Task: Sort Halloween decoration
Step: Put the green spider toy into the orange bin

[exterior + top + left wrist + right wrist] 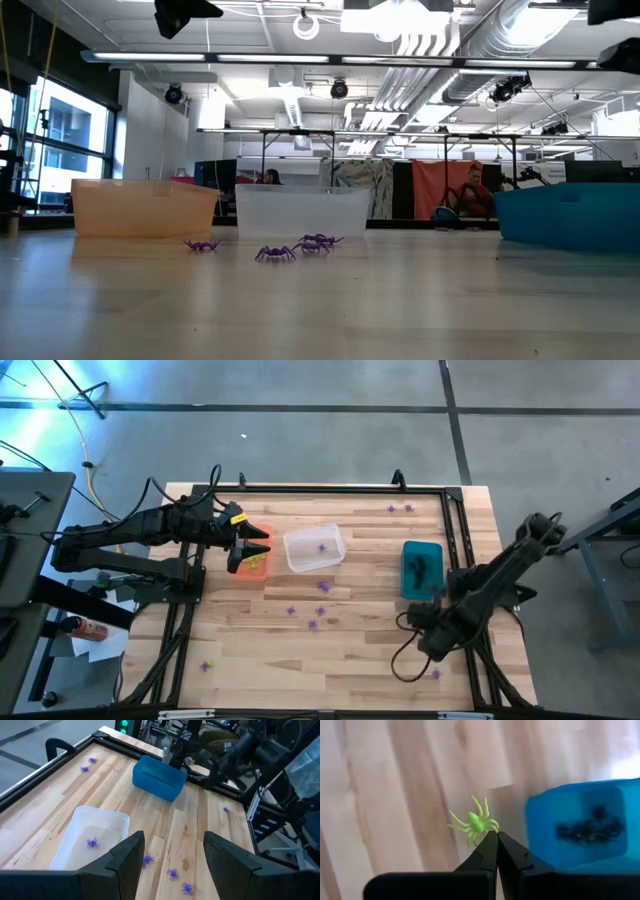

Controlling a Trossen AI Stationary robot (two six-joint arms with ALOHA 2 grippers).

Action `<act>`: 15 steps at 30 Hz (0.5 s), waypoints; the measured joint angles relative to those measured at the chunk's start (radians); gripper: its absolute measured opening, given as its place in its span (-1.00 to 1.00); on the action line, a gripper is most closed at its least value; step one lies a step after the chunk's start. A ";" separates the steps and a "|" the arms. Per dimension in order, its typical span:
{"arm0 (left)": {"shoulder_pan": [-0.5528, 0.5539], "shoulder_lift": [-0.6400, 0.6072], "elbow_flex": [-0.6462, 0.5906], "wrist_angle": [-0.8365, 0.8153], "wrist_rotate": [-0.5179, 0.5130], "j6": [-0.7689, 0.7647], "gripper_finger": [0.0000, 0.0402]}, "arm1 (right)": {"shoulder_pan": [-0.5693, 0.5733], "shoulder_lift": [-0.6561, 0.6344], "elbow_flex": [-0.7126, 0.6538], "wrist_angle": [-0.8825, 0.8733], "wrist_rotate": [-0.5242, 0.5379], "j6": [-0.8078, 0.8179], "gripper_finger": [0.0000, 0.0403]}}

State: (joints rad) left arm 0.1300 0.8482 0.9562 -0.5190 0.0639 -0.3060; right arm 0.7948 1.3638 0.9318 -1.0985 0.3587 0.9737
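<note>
From above, the left gripper hangs spread over the orange bin; purple spiders dot the table. Only the right wrist view shows the right gripper pinched on a yellow-green spider beside the teal bin. Low down, the clear bin stands behind purple spiders.

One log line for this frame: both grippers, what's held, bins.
right gripper: shut on yellow-green spider, beside teal bin | left gripper: open, over orange bin | clear bin: one purple spider
</note>
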 joint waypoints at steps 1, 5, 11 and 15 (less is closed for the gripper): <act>0.000 0.000 0.000 0.000 0.000 0.006 -0.05 | 0.000 -0.017 0.000 -0.013 0.017 0.020 -1.00; 0.000 0.000 0.000 0.000 0.000 0.030 -0.05 | -0.025 -0.052 0.000 -0.016 0.060 0.046 -1.00; 0.000 0.000 0.000 0.001 -0.003 0.062 -0.05 | -0.181 -0.055 0.000 0.178 0.116 -0.106 -1.00; 0.000 0.000 0.000 0.002 -0.016 0.126 -0.05 | -0.363 -0.055 0.001 0.510 0.068 -0.338 -1.00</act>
State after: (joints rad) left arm 0.1303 0.8482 0.9562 -0.5167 0.0481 -0.1805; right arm 0.4320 1.3087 0.9328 -0.5881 0.4266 0.6355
